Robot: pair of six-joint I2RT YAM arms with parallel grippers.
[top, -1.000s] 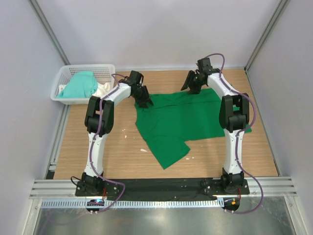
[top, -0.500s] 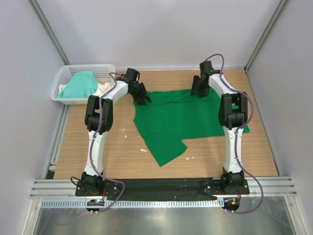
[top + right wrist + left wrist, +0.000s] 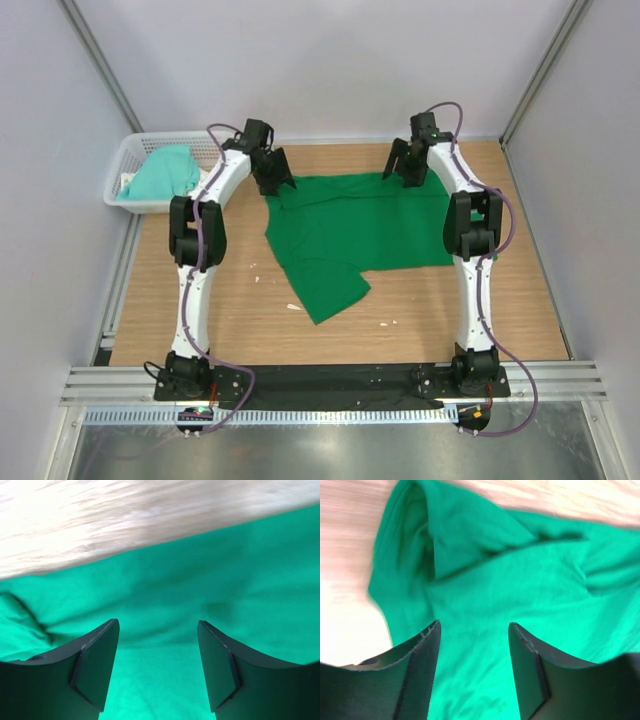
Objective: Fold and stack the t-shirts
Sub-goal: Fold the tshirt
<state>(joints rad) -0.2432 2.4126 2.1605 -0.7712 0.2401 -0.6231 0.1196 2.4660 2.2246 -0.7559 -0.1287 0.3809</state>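
Green t-shirt (image 3: 360,225) below spread left hand (image 3: 475,627), right hand (image 3: 158,624).

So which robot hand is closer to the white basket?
Left. The left hand is over the green shirt at its far-left corner, just beside the basket; the right hand is over the far edge, right of its middle, farther away.

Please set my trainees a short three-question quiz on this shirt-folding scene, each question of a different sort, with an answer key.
1. Where does the mint-teal shirt lie? A: in the white basket. B: in a gripper. C: on the floor.
2. True or false: the green t-shirt is folded into a neat square.
3. Fill in: the left gripper and right gripper hover over the green t-shirt's far edge with jaws ____.

Key: 1 A; 2 false; 3 open.
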